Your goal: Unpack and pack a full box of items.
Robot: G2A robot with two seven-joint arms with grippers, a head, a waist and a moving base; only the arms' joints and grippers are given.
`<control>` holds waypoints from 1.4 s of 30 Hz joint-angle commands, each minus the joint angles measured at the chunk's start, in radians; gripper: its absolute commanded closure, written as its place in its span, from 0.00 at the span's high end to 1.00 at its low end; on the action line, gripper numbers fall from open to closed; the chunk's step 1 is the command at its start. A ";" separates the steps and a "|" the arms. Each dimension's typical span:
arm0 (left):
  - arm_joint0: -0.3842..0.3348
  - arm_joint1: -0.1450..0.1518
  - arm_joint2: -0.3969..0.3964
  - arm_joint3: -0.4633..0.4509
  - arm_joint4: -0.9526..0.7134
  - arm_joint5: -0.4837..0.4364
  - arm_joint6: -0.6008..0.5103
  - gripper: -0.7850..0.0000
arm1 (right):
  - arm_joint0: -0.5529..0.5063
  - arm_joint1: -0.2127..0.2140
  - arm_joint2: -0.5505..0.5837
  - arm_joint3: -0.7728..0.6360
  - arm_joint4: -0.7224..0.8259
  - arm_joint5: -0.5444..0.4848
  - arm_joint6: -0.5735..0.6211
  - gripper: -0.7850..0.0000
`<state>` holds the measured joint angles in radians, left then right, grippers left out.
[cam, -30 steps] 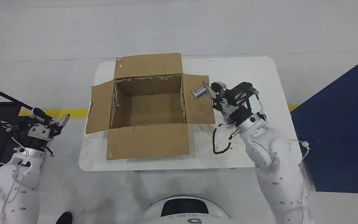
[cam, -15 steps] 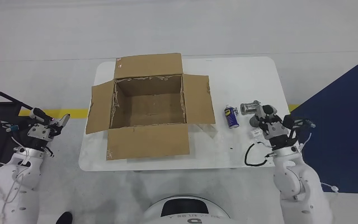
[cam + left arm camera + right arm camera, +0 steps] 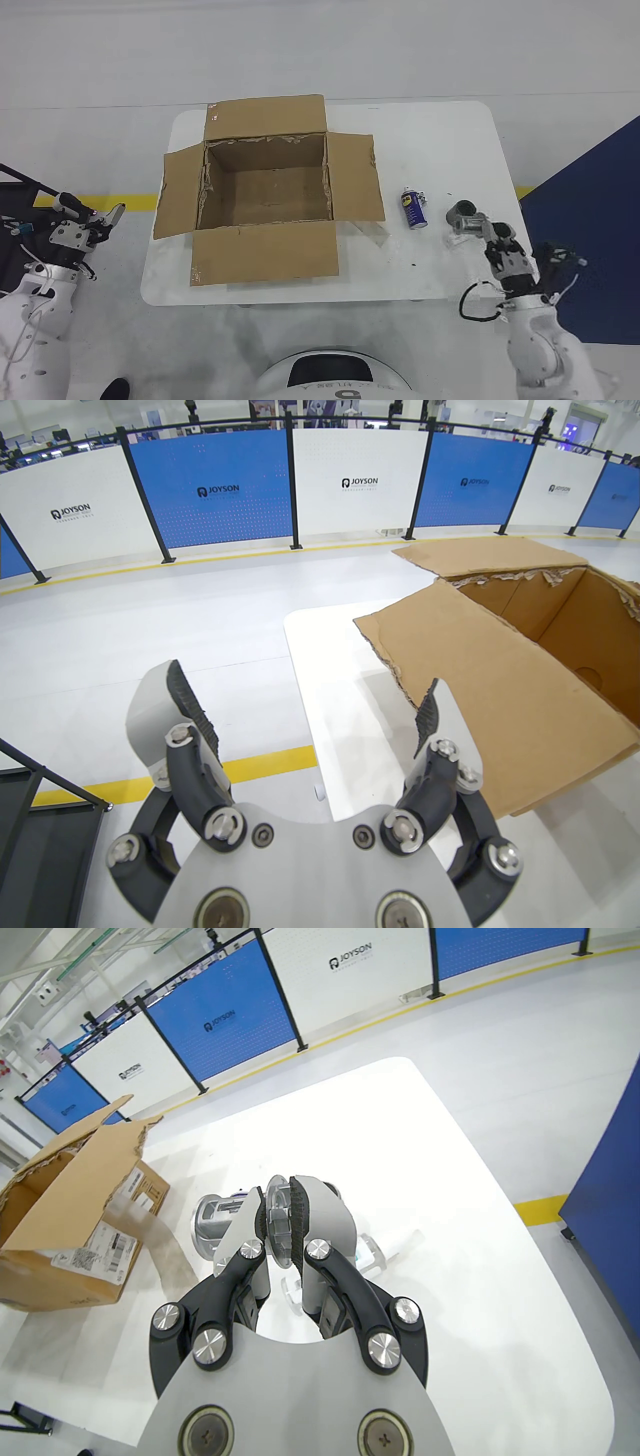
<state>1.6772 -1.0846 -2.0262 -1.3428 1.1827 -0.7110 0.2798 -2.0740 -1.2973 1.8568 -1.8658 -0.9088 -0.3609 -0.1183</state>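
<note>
Right pincer: Your right pincer (image 3: 282,1208) is closed narrow on the disc-shaped flange of a silver metal cylindrical fitting (image 3: 215,1223). It is near the front right corner of the white rounded tabletop (image 3: 450,140). The fitting hangs well clear of the surface.
Fitting's axis: The fitting's body sticks out sideways from the fingers, with its long axis pointing toward the box side of the tabletop.
Nearest neighbour: A dark grey cylindrical piece is closest to the fitting. A small blue and yellow spray can (image 3: 412,208) lies on its side near the fitting, between it and the box. From above the two look apart.
Box: The open brown cardboard box (image 3: 265,250) stands well apart from your right pincer, beyond the can, with its flaps spread flat.
Left pincer: Your left pincer (image 3: 304,675) is spread wide and holds nothing. It hangs off the tabletop's left edge, near the box's left flap.
Nearer arm: The right arm has the fitting, and the left is on the far side of the box.
Likely next move: To set the fitting down, keep it off the can. To return it to the box, carry it over the can and the right flap.
</note>
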 commanded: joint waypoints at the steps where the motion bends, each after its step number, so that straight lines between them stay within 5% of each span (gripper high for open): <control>1: 0.000 0.000 0.000 0.000 0.000 0.000 0.000 1.00 | -0.012 0.003 0.011 0.014 -0.014 -0.052 -0.008 0.00; 15: 0.000 0.000 0.000 0.000 0.000 0.000 0.000 1.00 | -0.028 0.016 -0.028 -0.045 -0.241 -0.165 0.038 0.00; 27: 0.000 0.000 0.000 0.000 0.000 0.000 0.000 1.00 | 0.129 0.030 -0.147 -0.054 -0.369 -0.134 0.398 0.00; 42: 0.000 0.000 0.000 0.000 0.000 0.000 0.000 1.00 | 0.241 0.039 -0.167 0.042 -0.306 -0.064 0.549 0.00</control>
<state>1.6772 -1.0846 -2.0262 -1.3428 1.1827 -0.7110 0.2798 -1.8374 -1.2589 1.6918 -1.8283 -1.2159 -0.4290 0.4270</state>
